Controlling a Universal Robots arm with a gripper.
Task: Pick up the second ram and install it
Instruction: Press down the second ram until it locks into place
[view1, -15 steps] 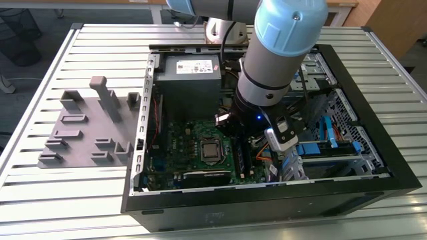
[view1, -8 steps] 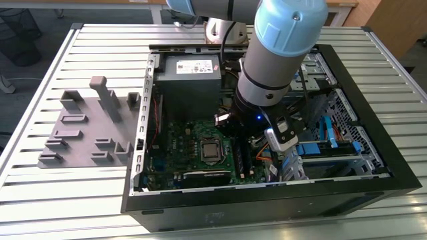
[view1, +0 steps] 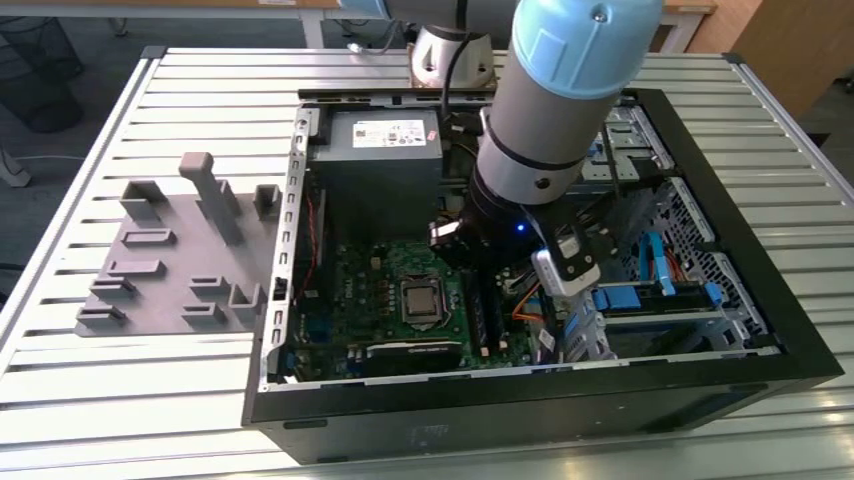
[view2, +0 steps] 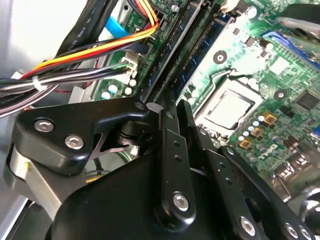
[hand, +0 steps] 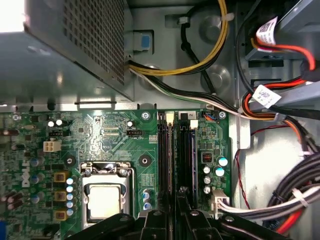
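Gripper (hand: 172, 212) down inside the open computer case (view1: 747, 340), fingers (view2: 170, 150) slightly apart, clamped on the second ram (hand: 173, 155) standing edge-on in a motherboard (hand: 115, 135) slot beside the processor (hand: 105, 200). Grey holder tray (view1: 147, 270) on desk (view1: 80, 400).

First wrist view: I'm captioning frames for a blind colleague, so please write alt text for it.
The gripper hangs over the motherboard's long black memory slots, beside the metal-capped processor. A grey power supply and bundled cables flank the board.
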